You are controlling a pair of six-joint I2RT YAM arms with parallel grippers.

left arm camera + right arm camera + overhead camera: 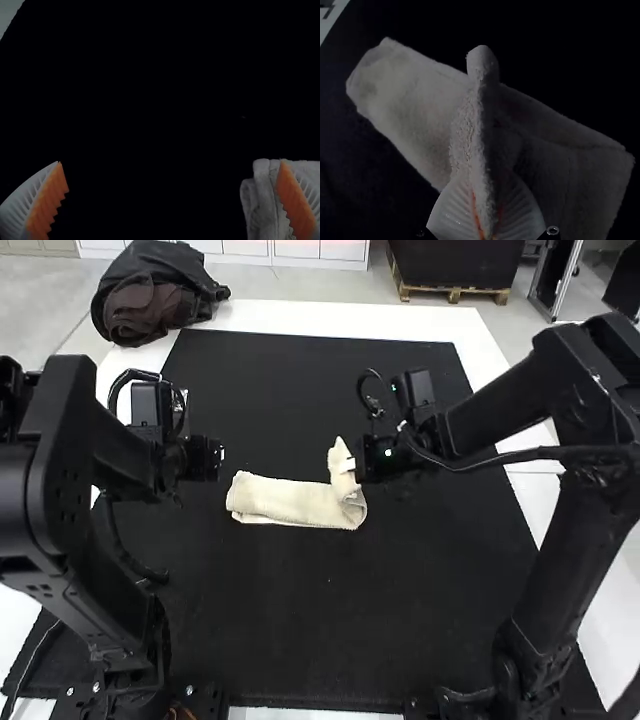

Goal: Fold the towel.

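Note:
The cream towel (290, 502) lies as a narrow folded strip at the middle of the black mat, its right end lifted. My right gripper (360, 462) is at that raised end. In the right wrist view my right gripper (486, 215) is shut on an upright fold of the towel (405, 95), with cloth spreading on both sides. My left gripper (220, 455) stands just beyond the towel's left end. In the left wrist view my left gripper (172, 182) is wide open, one finger overlapping the view of the towel's layered edge (265, 200), nothing held between the fingers.
A black mat (300, 620) covers the white table (470, 335). A dark bag or jacket (150, 295) lies at the table's far left corner. Cables hang along both arms.

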